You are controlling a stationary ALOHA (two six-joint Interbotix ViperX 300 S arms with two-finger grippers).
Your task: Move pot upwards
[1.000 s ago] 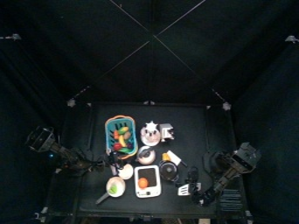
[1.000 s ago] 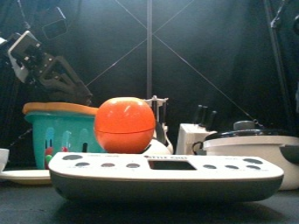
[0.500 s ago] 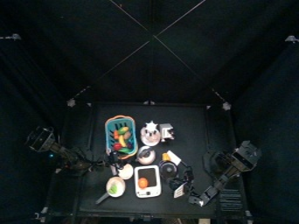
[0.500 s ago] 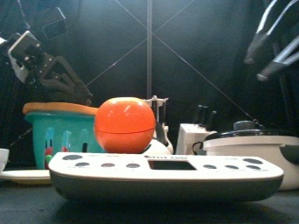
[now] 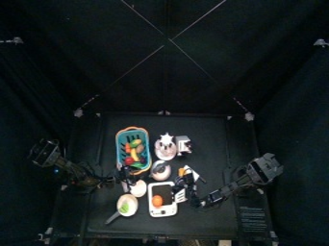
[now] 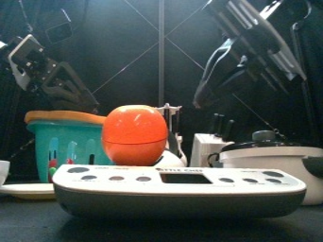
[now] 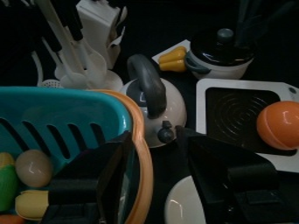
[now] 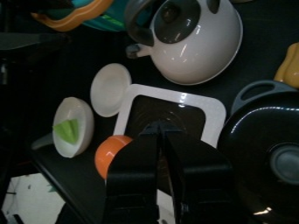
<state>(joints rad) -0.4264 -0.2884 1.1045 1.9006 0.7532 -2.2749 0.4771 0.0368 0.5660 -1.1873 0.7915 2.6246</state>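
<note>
I am at the approach step: the pot (image 8: 263,118) stands ungripped at the table's front right, my right gripper (image 8: 163,131) hovers beside it, closed on the white slotted spatula.

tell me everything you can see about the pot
The pot is dark, round and lidded, with a knob in the lid's middle and a side handle. In the front view its body looks pale under the dark lid. It stands upright on the table at the right front, beside the white toy cooktop that carries an orange. From the right wrist view nothing grips it; whether it touches the cooktop is unclear.
</note>
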